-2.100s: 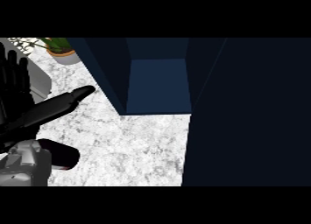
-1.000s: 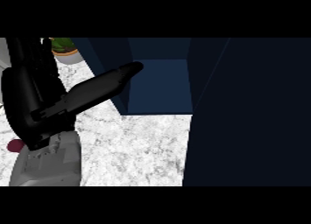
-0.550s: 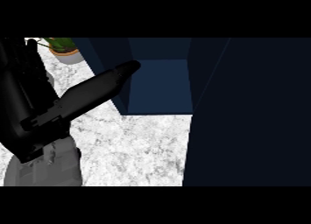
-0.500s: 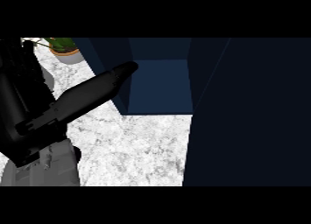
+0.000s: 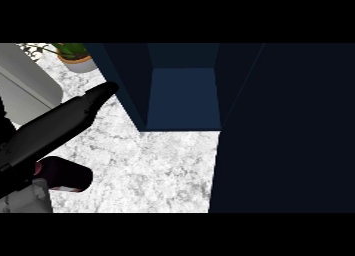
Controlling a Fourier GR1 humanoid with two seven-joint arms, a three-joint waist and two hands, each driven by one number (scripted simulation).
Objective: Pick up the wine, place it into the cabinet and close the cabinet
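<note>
Fingers of left hand [image 5: 10, 155] are not around the wine [image 5: 62, 120], its dark base pointing toward the open cabinet [image 5: 181, 97]. Right hand not visible. Risk: bottle base could clip the cabinet's left wall, being angled toward it. Count: 1 bottle, 1 cabinet, 1 potted plant [image 5: 75, 55], marble counter [image 5: 158, 170].

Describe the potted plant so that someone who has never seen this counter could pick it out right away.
Start at the dark blue cabinet standing on the white marbled counter and look to its left, at the counter's far end near the view's top. There stands the potted plant, green leaves in a small tan pot. It is the only green thing there; the robot's black left hand shows nearer, lower left.
</note>
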